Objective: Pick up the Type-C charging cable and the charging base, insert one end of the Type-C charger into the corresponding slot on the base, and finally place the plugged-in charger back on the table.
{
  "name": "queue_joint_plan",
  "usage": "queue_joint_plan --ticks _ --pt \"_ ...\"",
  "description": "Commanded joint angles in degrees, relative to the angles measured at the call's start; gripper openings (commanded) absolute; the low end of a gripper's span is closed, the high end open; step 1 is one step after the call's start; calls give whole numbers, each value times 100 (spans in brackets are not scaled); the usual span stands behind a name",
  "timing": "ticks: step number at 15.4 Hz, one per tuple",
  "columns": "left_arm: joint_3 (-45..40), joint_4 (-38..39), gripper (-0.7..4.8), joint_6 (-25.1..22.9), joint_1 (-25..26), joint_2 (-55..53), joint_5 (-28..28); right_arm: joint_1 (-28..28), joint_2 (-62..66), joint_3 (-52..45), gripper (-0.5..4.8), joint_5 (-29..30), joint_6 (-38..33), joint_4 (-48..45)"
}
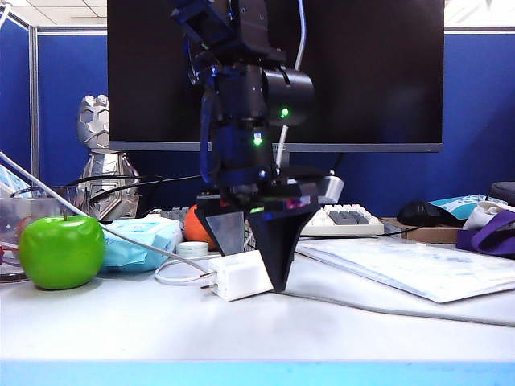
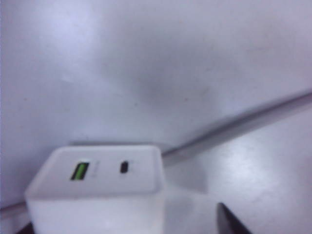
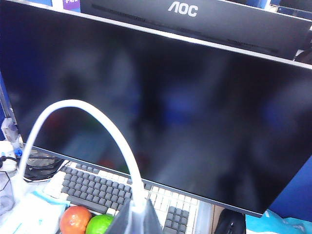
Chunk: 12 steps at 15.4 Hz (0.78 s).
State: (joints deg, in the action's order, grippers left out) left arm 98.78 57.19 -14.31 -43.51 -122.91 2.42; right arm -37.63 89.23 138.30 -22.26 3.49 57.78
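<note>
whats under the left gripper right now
The charging base lies on the white table under the left gripper, between its spread fingers. Its port face shows two slots, both empty. Its underside is hidden. The right gripper holds the Type-C charging cable.

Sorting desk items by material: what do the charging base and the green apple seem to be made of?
Charging base: seems smooth white moulded plastic with a slight sheen, rounded edges and metal prongs. Green apple: its glossy, uniformly bright green skin suggests a plastic replica, though real fruit cannot be ruled out.

Smooth, seemingly matt plastic charging base (image 2: 97, 190), glossy cable (image 3: 83, 126)
</note>
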Motion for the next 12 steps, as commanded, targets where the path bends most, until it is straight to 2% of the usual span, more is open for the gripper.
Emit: queue_joint_plan --ticks 1,2,3,4,5,6,9,12 --pt "7 59 392 37 -7 -101 22 2 -15 26 -1 20 0 -96" --pt "4 39 353 94 -7 -133 22 2 -13 26 -1 20 0 -96" --pt "2 9 231 127 -9 -173 20 2 -13 26 -1 24 0 -96" --pt "2 -15 135 129 -13 -175 20 2 -13 26 -1 24 0 -92" --pt "2 -28 64 129 -13 -166 31 2 -13 26 -1 24 0 -90" --pt "13 9 46 131 -13 -120 39 2 -13 26 -1 22 0 -92" --pt "15 232 45 140 -7 459 138 2 -13 26 -1 44 2 -105" --pt "15 232 44 496 -9 1434 833 2 -15 28 -1 339 2 -140"
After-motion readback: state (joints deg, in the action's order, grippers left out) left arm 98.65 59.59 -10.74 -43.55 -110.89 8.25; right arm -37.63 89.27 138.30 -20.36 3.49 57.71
